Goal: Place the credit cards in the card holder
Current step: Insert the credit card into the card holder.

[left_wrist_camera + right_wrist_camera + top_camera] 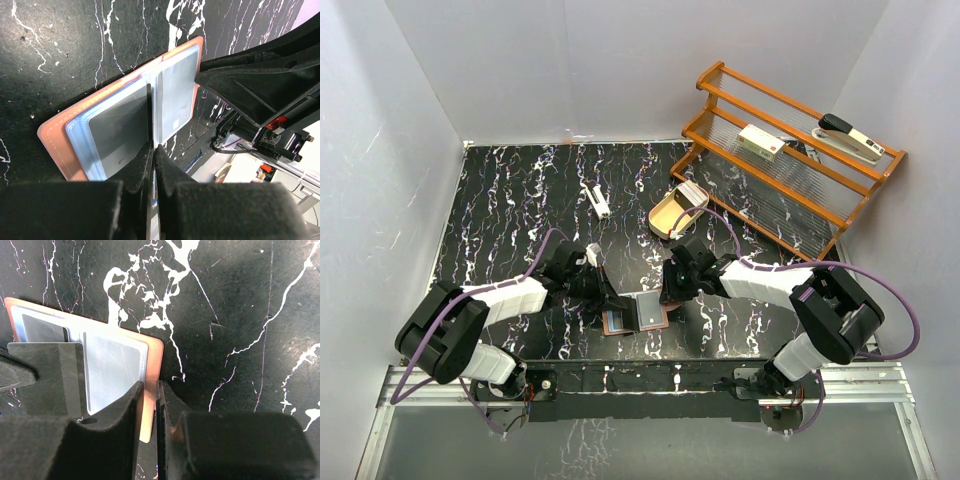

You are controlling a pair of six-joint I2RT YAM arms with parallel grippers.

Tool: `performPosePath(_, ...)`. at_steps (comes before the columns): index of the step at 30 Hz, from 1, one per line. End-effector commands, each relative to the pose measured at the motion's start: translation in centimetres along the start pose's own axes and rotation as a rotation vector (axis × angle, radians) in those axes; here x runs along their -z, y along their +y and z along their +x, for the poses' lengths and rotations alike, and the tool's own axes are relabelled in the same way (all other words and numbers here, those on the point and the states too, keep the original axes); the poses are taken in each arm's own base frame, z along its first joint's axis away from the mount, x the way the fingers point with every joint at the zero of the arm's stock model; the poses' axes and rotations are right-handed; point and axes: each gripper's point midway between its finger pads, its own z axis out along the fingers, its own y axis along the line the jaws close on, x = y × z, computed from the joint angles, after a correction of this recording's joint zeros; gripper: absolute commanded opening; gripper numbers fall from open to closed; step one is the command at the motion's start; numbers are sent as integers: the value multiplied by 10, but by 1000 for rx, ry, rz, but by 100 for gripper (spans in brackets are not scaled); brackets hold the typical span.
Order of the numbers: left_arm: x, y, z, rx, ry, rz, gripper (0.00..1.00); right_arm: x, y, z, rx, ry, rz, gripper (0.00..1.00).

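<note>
The card holder (636, 314) lies open on the black marbled table, salmon-brown outside and pale blue-grey inside. My left gripper (603, 293) is shut on one credit card (149, 107). It holds the card on edge over the holder's middle (125, 125). In the right wrist view the card (47, 377) shows as a dark grey face over the holder's left half. My right gripper (150, 385) is shut on the right cover of the holder (152, 370) and pins it at the edge. More cards (692, 192) rest at the far end of the tan tray.
The tan oval wooden tray (665, 218) sits behind the right gripper (670, 292). A small white object (599, 202) lies at mid-table. An orange rack (790, 185) at the back right carries a white box (760, 142) and a stapler (850, 137). White walls enclose the table.
</note>
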Motion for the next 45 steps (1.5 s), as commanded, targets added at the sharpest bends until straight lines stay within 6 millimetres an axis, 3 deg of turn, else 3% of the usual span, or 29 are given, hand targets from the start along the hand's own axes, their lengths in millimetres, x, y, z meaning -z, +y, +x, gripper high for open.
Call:
performPosePath(1, 4, -14, -7, -17, -8, 37, 0, -5, -6, 0, 25, -14, 26, 15)
performPosePath(11, 6, -22, -9, -24, -3, 46, 0, -4, -6, -1, 27, -21, 26, 15)
performPosePath(24, -11, 4, -1, 15, 42, 2, 0, -2, -4, -3, 32, -31, 13, 15)
performPosePath(33, -13, 21, -9, 2, 0, -85, 0, -4, -4, 0, 32, -23, 10, 14)
performPosePath(45, -20, 28, -14, -18, -18, -96, 0, -3, -3, 1, 16, -24, 0, 14)
